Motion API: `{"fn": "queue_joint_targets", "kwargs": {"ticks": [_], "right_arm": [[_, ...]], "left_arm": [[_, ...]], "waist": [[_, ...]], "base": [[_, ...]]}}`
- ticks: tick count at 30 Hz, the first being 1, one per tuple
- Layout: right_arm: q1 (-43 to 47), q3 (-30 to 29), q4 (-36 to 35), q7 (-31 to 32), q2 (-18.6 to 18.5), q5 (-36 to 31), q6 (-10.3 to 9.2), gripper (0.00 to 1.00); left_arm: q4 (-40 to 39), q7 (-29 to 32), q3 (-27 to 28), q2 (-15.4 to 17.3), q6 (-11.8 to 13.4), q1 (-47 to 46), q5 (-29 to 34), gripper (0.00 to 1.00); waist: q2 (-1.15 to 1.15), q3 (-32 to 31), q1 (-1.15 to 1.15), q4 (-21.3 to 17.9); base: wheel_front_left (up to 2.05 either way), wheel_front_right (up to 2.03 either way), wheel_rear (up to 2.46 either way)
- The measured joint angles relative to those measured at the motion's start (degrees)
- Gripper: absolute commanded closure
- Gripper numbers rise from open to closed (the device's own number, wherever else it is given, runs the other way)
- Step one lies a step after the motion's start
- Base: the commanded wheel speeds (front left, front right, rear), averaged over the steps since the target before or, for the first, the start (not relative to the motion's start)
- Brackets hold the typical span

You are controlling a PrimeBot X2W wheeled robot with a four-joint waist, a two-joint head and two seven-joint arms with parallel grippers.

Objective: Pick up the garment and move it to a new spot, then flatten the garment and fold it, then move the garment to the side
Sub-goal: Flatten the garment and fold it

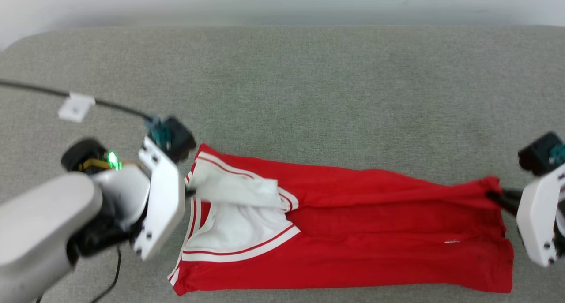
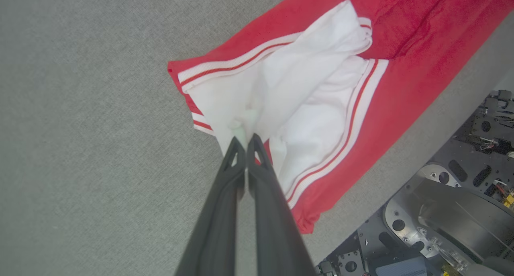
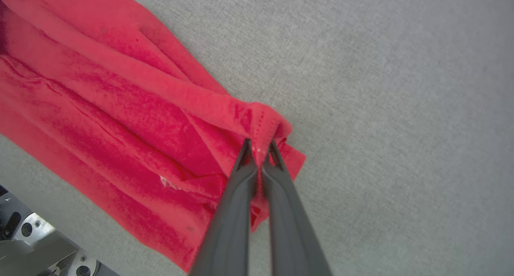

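Observation:
The garment (image 1: 362, 232), a red jersey with white sleeves and red-and-white striped trim, lies stretched lengthwise on the grey surface (image 1: 309, 95), its lettering hidden. In the left wrist view my left gripper (image 2: 245, 141) is shut on a pinch of white sleeve fabric of the garment (image 2: 305, 87). My right gripper (image 3: 260, 147) is shut on a bunched red hem corner of the garment (image 3: 120, 119). In the head view the right gripper (image 1: 496, 197) grips the garment's far right end, and the left wrist body (image 1: 161, 197) sits at its left end, hiding the fingers.
A black cable (image 1: 110, 104) with a white tag (image 1: 76, 107) runs across the surface at the upper left. The surface's front edge lies just below the garment; the robot's base (image 2: 449, 211) shows beyond it. Bare grey surface stretches behind the garment.

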Motion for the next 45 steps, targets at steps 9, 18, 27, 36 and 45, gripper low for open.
{"fn": "queue_joint_targets", "kwargs": {"ticks": [9,18,27,36,45], "right_arm": [[8.0,-0.2,0.9,-1.0,1.7,0.1,0.00,1.00],[8.2,0.7,5.6,-3.7,4.8,-1.1,0.01,0.00],[9.5,-7.8,2.5,-12.0,3.7,-0.6,0.00,0.00],[16.6,-20.4,4.8,-14.2,6.9,-0.4,0.00,0.00],[22.2,-24.2,7.2,-10.7,13.2,1.1,0.00,0.00]], "left_arm": [[-3.4,-2.8,-2.4,2.7,3.2,11.8,-2.1,1.00],[0.4,-6.7,-2.7,0.3,3.8,16.1,-1.3,0.00],[1.1,-27.4,3.9,-0.2,10.4,17.0,5.9,0.00],[4.6,-49.6,10.9,-5.7,23.0,23.0,9.7,0.00],[3.4,-52.8,24.5,-11.8,31.2,29.9,17.6,0.00]], "waist": [[0.00,-0.2,0.00,-1.1],[0.00,0.8,0.00,-1.5],[0.00,-2.7,0.00,-1.4],[0.00,-2.5,0.01,-0.8],[0.00,-1.9,0.00,0.0]], "base": [[0.00,0.00,0.00],[0.00,0.00,0.00],[0.00,0.00,0.00],[0.00,0.00,0.00],[0.00,0.00,0.00]]}}
